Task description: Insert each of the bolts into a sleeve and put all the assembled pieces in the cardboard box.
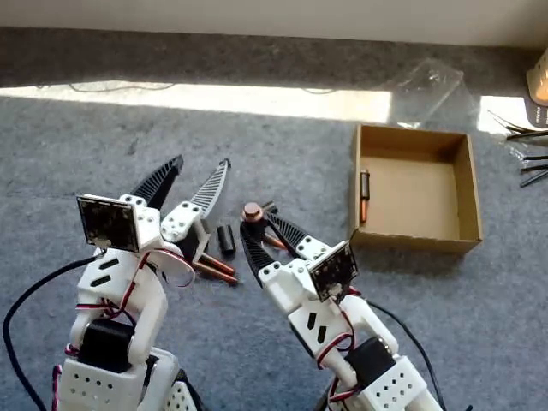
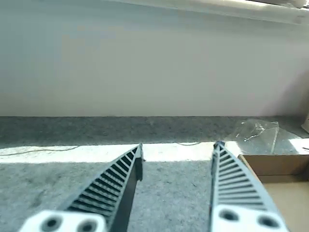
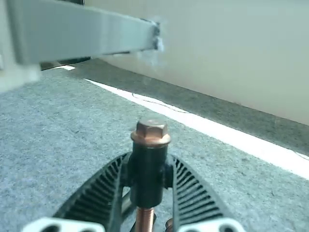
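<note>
Bolt (image 3: 150, 131) and black sleeve (image 3: 147, 176) sit already joined and upright, copper head on top, clamped between the fingers of the right gripper (image 1: 257, 224) near the middle of the high view. From this I judge the step in hand to be carrying the joined pair to the cardboard box (image 1: 417, 242), which lies at 3 o'clock of it. The next move calls for a swing that way, high enough to clear the near wall, then a release beside the finished piece (image 1: 364, 197) along the box's 9 o'clock wall. A loose sleeve (image 1: 226, 239) and bare bolts (image 1: 216, 268) lie at 7 o'clock of the pair. At 10 o'clock the left gripper (image 2: 179, 145) hangs with fingers spread wide, nothing between them. Grey carpet (image 1: 103, 145) covers the surface. A sunlit strip (image 1: 214, 98) and pale wall (image 2: 145, 63) lie at 12 o'clock, and a plastic bag (image 1: 424, 86) at 2 o'clock.
</note>
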Tool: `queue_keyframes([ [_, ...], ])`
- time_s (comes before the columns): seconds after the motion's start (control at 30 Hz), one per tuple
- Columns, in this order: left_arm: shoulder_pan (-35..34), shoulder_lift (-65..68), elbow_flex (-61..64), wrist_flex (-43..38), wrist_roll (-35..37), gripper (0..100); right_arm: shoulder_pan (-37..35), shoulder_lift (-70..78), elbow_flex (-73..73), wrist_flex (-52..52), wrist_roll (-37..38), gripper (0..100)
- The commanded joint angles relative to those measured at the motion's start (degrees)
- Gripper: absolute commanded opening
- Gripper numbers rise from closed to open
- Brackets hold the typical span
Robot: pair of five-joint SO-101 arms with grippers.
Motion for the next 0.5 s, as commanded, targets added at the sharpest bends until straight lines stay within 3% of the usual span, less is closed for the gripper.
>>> queue_keyframes([
  [0.0,-7.5,-0.6,-4.1,3.7,0.2,22,1.8,-0.7,7.6,-0.2,0.8,0.5],
  [0.1,-12.1,-0.6,-3.6,4.7,0.3,20,5.7,-0.7,7.6,-0.2,0.6,0.5],
  [0.3,-13.7,-0.5,-3.6,4.9,0.4,0,7.5,-0.7,7.6,-0.1,0.8,0.5],
  [0.47,-13.8,-0.5,0.0,4.9,0.2,1,10.8,-0.7,7.4,0.0,0.8,0.5],
])
